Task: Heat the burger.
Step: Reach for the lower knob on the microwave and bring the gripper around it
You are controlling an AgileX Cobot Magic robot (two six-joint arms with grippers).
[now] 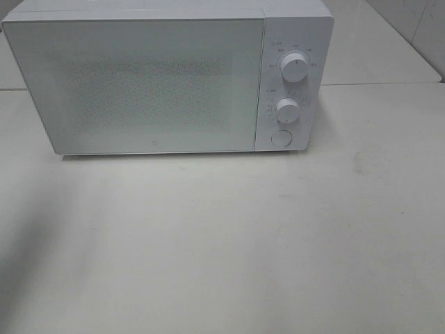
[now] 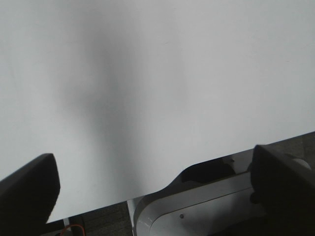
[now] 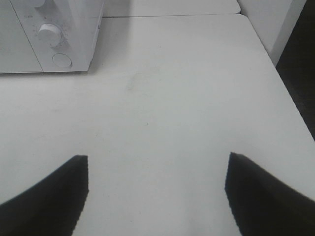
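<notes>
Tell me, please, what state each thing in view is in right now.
Microwave door: shut.
Upper knob and lower knob: settings too small to read.
Left gripper: open, empty.
Right gripper: open, empty.
Burger: not visible in any view.

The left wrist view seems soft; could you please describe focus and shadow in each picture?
Left wrist view: left fingers blurred, soft shadow band across the table. Right wrist view: right fingers dark silhouettes, table sharp. Exterior high view: microwave door speckled, shadow darkening the table's left.
</notes>
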